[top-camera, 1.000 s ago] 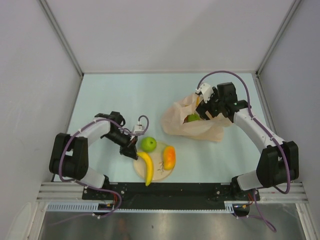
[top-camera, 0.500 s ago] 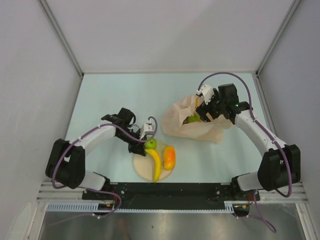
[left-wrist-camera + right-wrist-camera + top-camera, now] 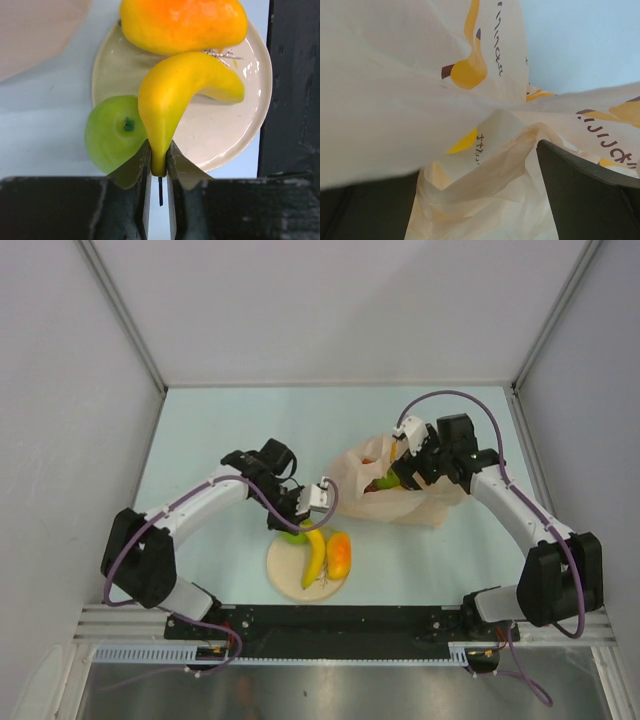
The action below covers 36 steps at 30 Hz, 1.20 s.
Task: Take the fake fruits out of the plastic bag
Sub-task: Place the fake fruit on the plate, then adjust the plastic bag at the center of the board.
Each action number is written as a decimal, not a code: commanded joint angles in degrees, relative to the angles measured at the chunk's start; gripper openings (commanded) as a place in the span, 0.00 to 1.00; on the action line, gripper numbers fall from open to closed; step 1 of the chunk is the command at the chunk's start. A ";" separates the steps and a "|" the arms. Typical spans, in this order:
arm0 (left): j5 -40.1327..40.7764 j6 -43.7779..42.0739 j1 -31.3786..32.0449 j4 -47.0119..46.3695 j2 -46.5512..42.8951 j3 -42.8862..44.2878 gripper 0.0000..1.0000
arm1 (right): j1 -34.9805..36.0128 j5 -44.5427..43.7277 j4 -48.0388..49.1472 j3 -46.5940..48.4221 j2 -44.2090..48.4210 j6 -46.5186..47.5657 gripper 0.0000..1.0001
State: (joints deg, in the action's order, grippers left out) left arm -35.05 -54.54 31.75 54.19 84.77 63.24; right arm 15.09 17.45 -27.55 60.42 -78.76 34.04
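My left gripper (image 3: 306, 522) is shut on the stem end of the yellow banana (image 3: 316, 558), which lies across the beige plate (image 3: 285, 575). In the left wrist view the fingers (image 3: 137, 167) pinch the banana (image 3: 175, 95). One green apple (image 3: 112, 132) sits at the plate's (image 3: 225, 135) edge, touching the banana. The orange-yellow mango (image 3: 182, 22) lies beyond it. My right gripper (image 3: 400, 472) reaches into the peach plastic bag (image 3: 410, 502), jaws wide apart with loose bag film (image 3: 470, 195) between them. A second green apple (image 3: 385, 481) shows in the bag mouth. Red and orange fruits show there too.
The plate stands near the table's front edge, close to the black base rail (image 3: 295, 100). The bag lies right of centre. White walls (image 3: 60, 390) close in the table on the left, back and right.
My left gripper has taken hold of the banana's end and swung it rightward and away. The apple has stayed about where it was. The right gripper barely moved in the bag.
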 commanded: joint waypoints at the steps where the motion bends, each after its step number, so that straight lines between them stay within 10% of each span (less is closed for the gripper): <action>1: 4.81 -5.13 2.61 3.29 1.45 2.15 0.26 | -0.68 0.92 0.92 -1.09 3.08 -0.82 1.00; 10: 2.36 1.01 2.88 -2.16 -0.30 6.44 0.77 | -0.60 1.27 1.01 -1.71 4.67 -1.00 1.00; 26: -0.81 34.38 1.57 -16.74 -5.76 17.44 0.98 | 7.58 -6.73 -2.42 6.28 11.61 -10.12 0.99; 36: -14.53 34.86 1.99 -13.93 -0.04 30.72 1.00 | 9.17 -2.25 -9.70 12.61 13.81 -6.98 0.92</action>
State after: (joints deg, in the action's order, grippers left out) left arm -41.76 -19.99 32.75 40.75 86.13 90.04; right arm 23.90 13.63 -31.92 70.98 -65.49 26.57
